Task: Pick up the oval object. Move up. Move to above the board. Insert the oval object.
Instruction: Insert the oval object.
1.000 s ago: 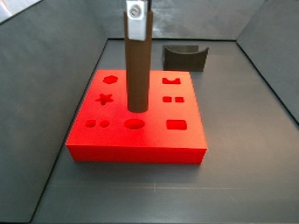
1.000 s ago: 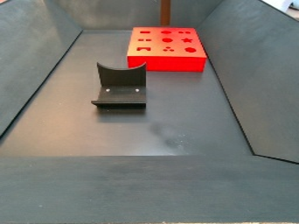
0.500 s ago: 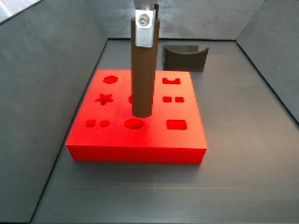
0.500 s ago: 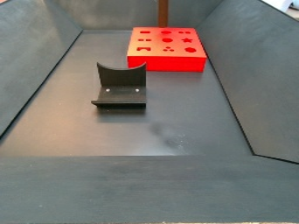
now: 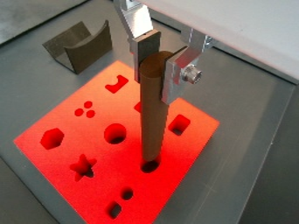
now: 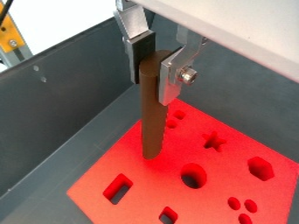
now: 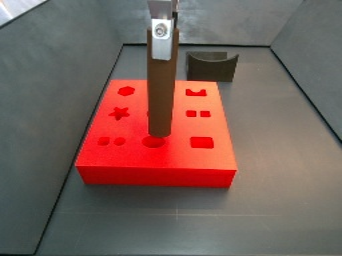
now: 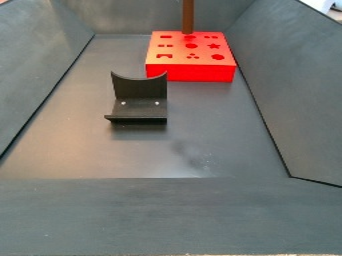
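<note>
Side view frames show the peg (image 7: 156, 95) lowered since a second ago toward the board, its tip now still above the oval cutout, so insertion is judged under way. The pincer (image 5: 162, 58) is clamped on the peg's top, held upright.

You are looking at one board (image 7: 160, 176) lying on the worktop, one oval object (image 7: 158, 95) and one fixture (image 7: 213, 65). You are seeing one gripper (image 5: 160, 59) hanging over the board, its two fingers (image 5: 145, 42) clamping the top of that single peg. Among the board's cutouts you are counting one star (image 7: 120, 113) and one hexagon (image 7: 127, 91).
</note>
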Available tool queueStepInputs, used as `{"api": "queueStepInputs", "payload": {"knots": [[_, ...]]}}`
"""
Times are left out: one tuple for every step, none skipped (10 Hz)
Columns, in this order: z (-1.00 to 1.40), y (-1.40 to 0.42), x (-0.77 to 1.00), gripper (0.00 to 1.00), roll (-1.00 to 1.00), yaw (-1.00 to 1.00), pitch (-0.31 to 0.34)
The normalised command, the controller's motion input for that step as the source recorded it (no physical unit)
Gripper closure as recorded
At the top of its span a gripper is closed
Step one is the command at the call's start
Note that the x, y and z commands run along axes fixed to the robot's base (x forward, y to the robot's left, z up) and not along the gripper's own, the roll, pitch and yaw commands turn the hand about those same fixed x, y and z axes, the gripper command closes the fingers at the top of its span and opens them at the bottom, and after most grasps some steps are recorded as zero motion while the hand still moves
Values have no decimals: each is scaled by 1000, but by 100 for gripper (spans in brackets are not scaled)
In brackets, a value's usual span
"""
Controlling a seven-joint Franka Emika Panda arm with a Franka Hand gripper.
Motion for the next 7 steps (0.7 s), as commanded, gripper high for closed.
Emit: {"api": "queueStepInputs", "payload": {"knots": [[-294,-111,0,100,14,0,0],[-191,-134,0,100,0,11,0],[-89,-74,0,100,0,0,0],[-166,-60,0,100,0,0,0],[-177,-37,-20,100,0,0,-3],[-151,0,-54,100,0,0,0],[-126,0,-74,100,10,0,0]]}}
